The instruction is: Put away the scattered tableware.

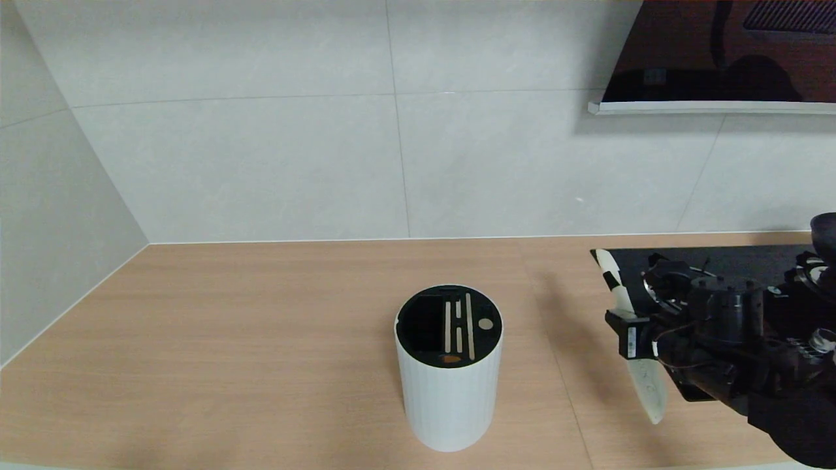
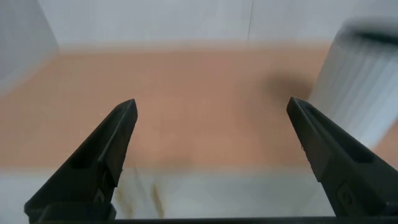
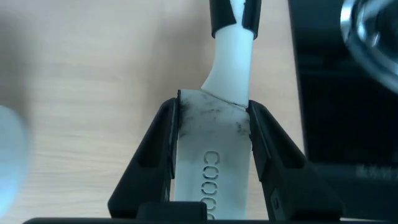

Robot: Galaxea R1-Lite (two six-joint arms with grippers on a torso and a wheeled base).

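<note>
White knife [image 1: 648, 385] in right gripper [image 1: 632, 338], holder [image 1: 449, 391] well apart.

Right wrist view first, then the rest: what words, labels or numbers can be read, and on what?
Blade of the knife, between the jaws of the right gripper: raised letters, cut off at the picture's edge; no whole word reads.
Front edge of the cooktop: small print, too blurred to read.
The white tag on the right gripper: too small to read.
The holder: no print seen.
</note>
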